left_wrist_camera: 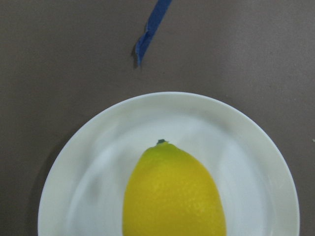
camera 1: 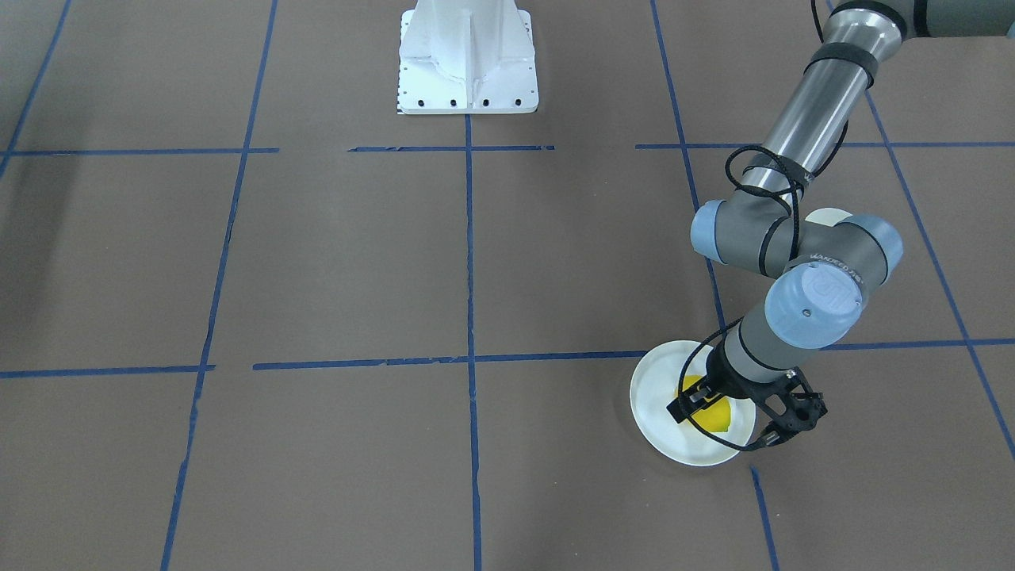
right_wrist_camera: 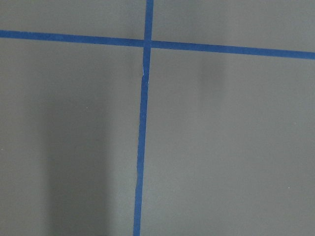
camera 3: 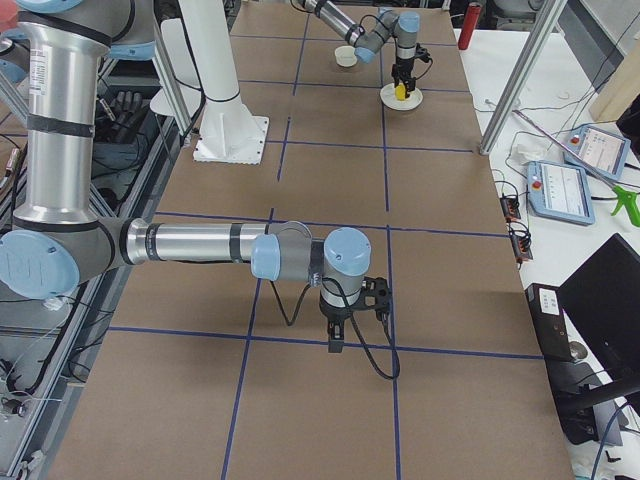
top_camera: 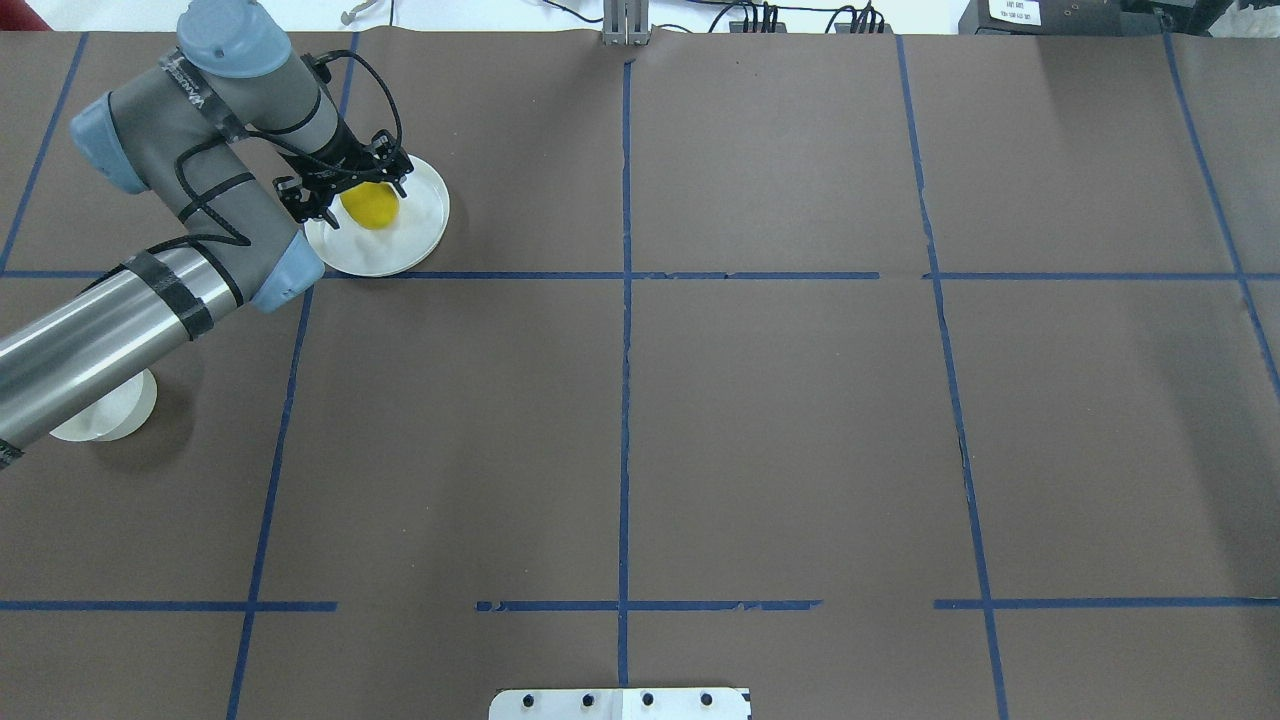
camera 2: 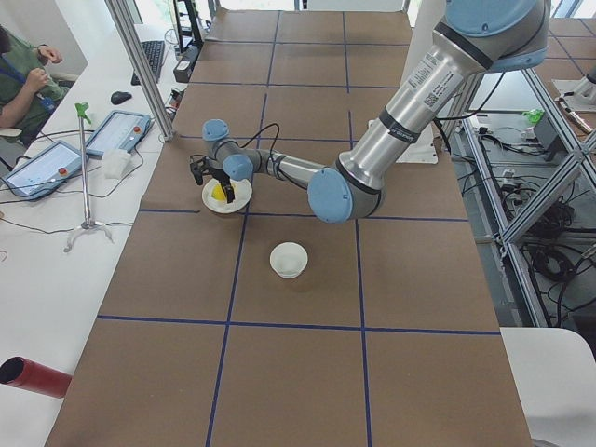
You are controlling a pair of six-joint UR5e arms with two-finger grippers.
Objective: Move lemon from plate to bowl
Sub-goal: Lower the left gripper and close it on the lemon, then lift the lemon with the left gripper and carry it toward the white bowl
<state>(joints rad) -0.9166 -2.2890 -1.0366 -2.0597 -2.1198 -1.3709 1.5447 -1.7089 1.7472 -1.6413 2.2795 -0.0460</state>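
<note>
The yellow lemon (top_camera: 371, 207) lies on the white plate (top_camera: 420, 222) at the table's far left. It fills the lower middle of the left wrist view (left_wrist_camera: 172, 196), pointed tip up, on the plate (left_wrist_camera: 98, 167). My left gripper (top_camera: 350, 190) hangs just over the lemon (camera 1: 711, 411), open, with a finger on either side. The small white bowl (camera 2: 289, 259) stands apart, nearer the robot, and is partly hidden under the left arm in the overhead view (top_camera: 105, 410). My right gripper (camera 3: 345, 330) shows only in the exterior right view, well above bare table; it is open.
The white robot base (camera 1: 468, 59) stands at the table's middle edge. Blue tape lines (right_wrist_camera: 142, 147) grid the brown table. A red cylinder (camera 2: 33, 375) and tablets (camera 2: 116, 132) lie on the side desk beyond the plate.
</note>
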